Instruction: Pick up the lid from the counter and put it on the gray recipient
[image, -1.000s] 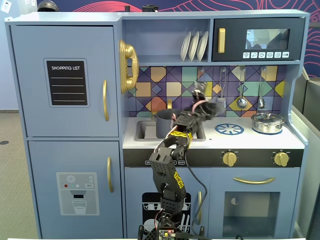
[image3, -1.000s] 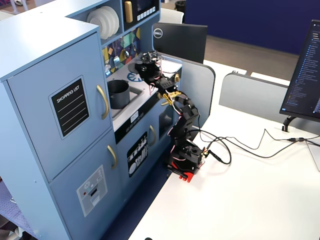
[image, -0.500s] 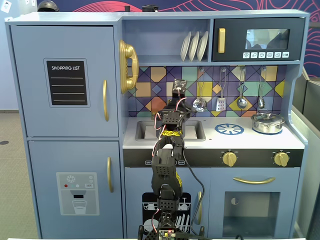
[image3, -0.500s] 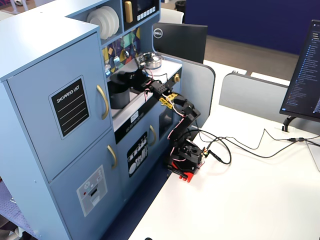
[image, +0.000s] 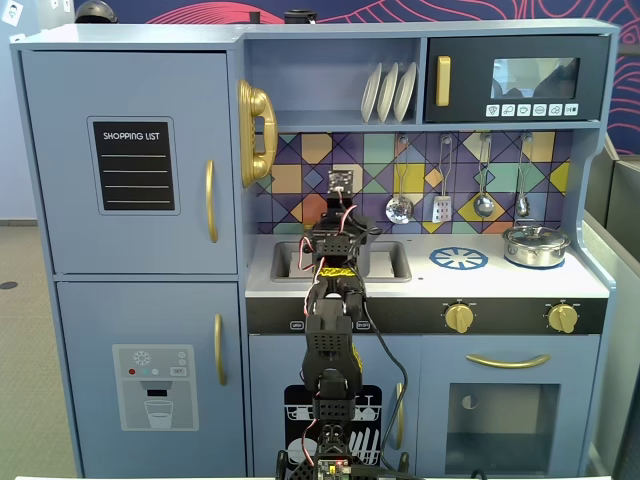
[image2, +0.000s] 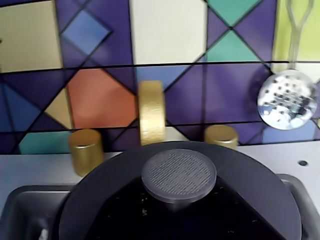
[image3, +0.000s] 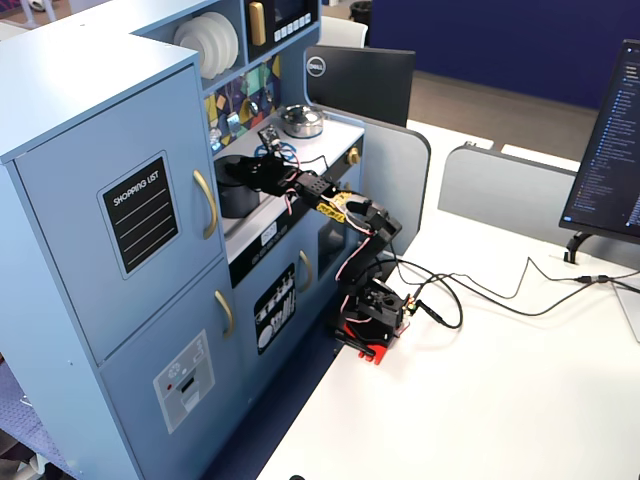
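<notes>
At the toy kitchen's sink, we have the arm reaching over the surface with the lid (image2: 180, 200) carried at the gripper (image: 333, 222); in the wrist view the dark gray disc fills the lower frame, its ribbed center knob (image2: 178, 174) directly ahead of the camera and the disc lying flat. The fingers themselves cannot be made out clearly in any view, so we cannot tell how wide they stand, though we judge them closed on the lid since it rides with the wrist. Left of the gripper in that view the sink basin (image2: 25, 210) drops away; beyond the lid stand the gold tap (image2: 151, 112) and its two knobs. The gray recipient (image3: 233, 190) sits in the sink, directly beneath the gripper in the angled fixed view, with the lid above its open mouth. We judge the coming move a straight descent, turning on whether the disc is centered over the rim, which no view shows clearly.
</notes>
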